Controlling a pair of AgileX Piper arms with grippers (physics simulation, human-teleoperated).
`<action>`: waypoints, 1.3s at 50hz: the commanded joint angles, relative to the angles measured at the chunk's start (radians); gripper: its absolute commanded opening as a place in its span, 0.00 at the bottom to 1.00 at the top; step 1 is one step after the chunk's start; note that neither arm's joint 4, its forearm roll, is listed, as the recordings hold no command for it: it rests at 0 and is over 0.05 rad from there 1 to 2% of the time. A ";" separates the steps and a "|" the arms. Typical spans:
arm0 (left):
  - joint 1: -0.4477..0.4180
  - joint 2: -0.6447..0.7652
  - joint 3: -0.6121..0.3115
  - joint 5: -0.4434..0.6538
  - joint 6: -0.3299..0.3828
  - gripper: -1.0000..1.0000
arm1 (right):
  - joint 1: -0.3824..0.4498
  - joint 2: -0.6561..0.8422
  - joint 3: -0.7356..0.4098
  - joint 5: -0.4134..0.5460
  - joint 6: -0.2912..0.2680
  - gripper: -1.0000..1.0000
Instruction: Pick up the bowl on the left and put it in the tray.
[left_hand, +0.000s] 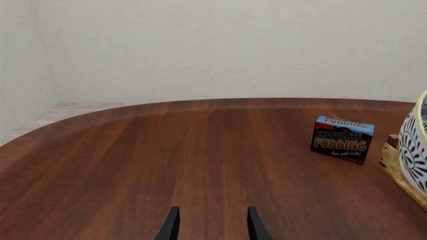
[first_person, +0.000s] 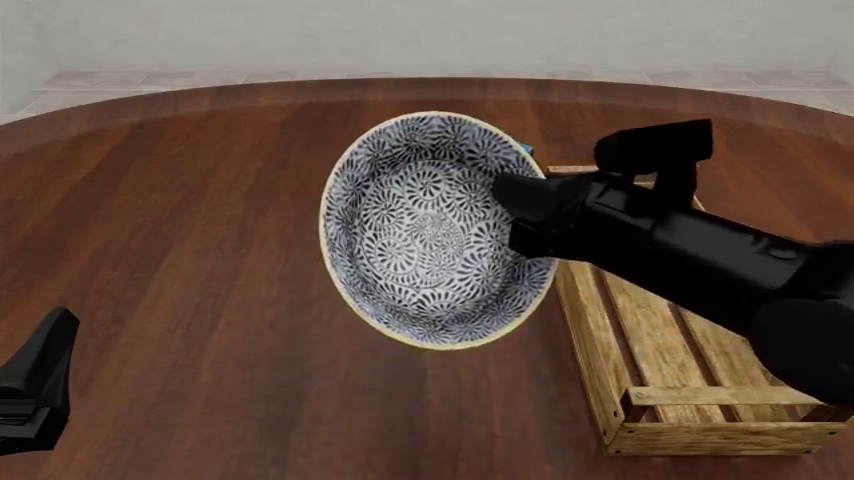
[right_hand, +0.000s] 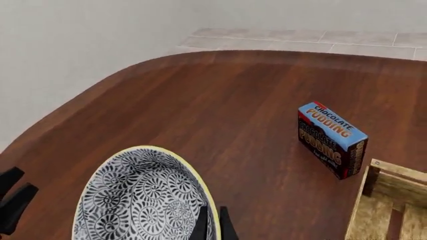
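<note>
The bowl (first_person: 420, 230), white with a dense dark floral pattern and a pale yellow rim, hangs above the table, tipped so its inside faces the front camera. My right gripper (first_person: 514, 218) is shut on its right rim; in the right wrist view the fingers (right_hand: 201, 225) pinch the rim of the bowl (right_hand: 133, 200). The light-wood slatted tray (first_person: 667, 340) lies on the table just right of the bowl. My left gripper (first_person: 34, 390) sits low at the near left, far from the bowl; its fingers (left_hand: 171, 226) stand open with nothing between them.
A small dark chocolate pudding box (left_hand: 341, 139) stands on the table beyond the tray's far end, also seen as the box (right_hand: 331, 139) next to the tray's corner (right_hand: 390, 200). The round brown table's far edge (first_person: 427, 82) borders a tiled floor.
</note>
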 joint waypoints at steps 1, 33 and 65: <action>0.000 0.000 0.000 0.000 0.000 1.00 | -0.010 -0.039 0.002 0.013 0.018 0.00; 0.000 0.000 0.000 0.000 0.000 1.00 | -0.083 -0.174 0.019 0.078 0.062 0.00; 0.000 0.000 0.000 0.000 0.000 1.00 | -0.177 -0.254 0.082 0.069 0.126 0.00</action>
